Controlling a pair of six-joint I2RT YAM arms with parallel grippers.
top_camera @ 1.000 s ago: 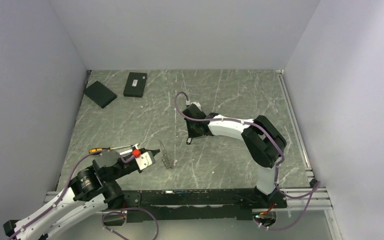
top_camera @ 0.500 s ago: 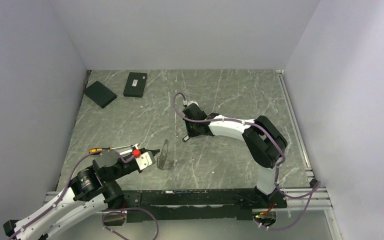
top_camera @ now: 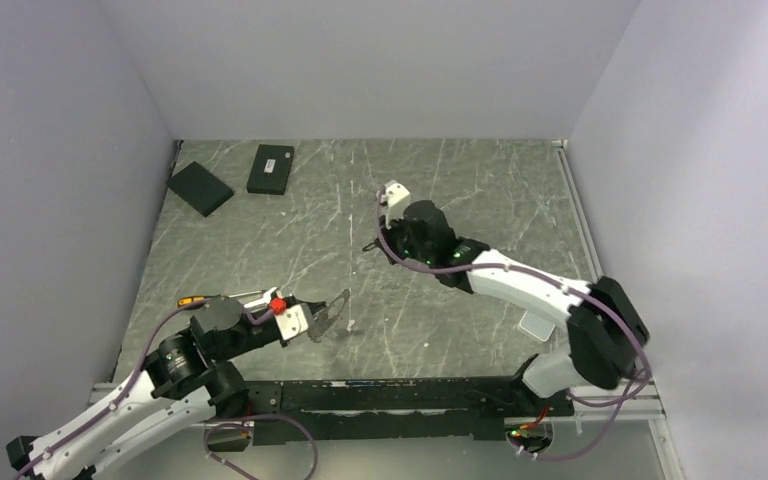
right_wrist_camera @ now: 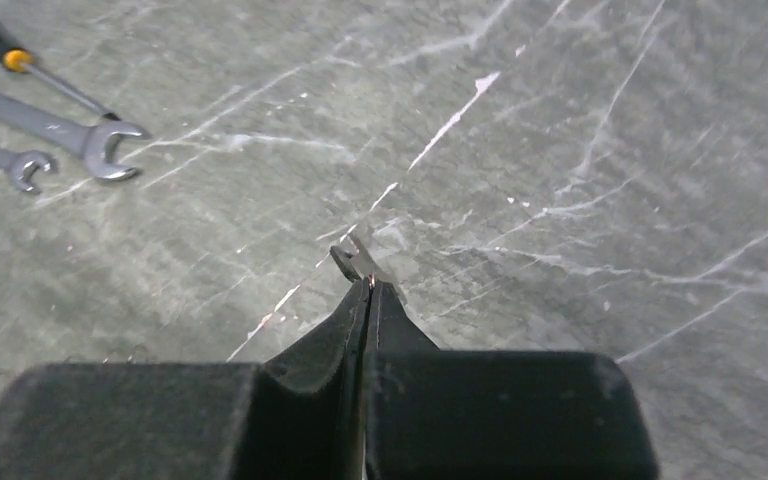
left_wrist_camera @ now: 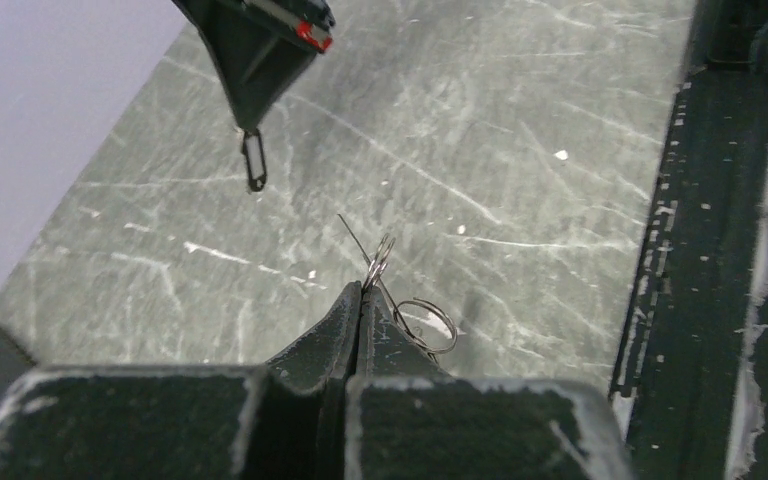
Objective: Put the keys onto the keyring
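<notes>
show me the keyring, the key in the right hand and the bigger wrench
keyring (left_wrist_camera: 381, 258): left wrist view, on the wire coil at its upper end
key (right_wrist_camera: 358, 259): right wrist view, on its exposed end
bigger wrench (right_wrist_camera: 40, 118): right wrist view, on the middle of its shaft

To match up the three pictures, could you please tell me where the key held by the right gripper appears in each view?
Top view: the key is just left of centre, at the tip of the right gripper.
Left wrist view: upper left, hanging from that gripper.
Right wrist view: centre, poking out of the shut gripper.
Shared landmark: the right gripper, pinching the key throughout.
</notes>
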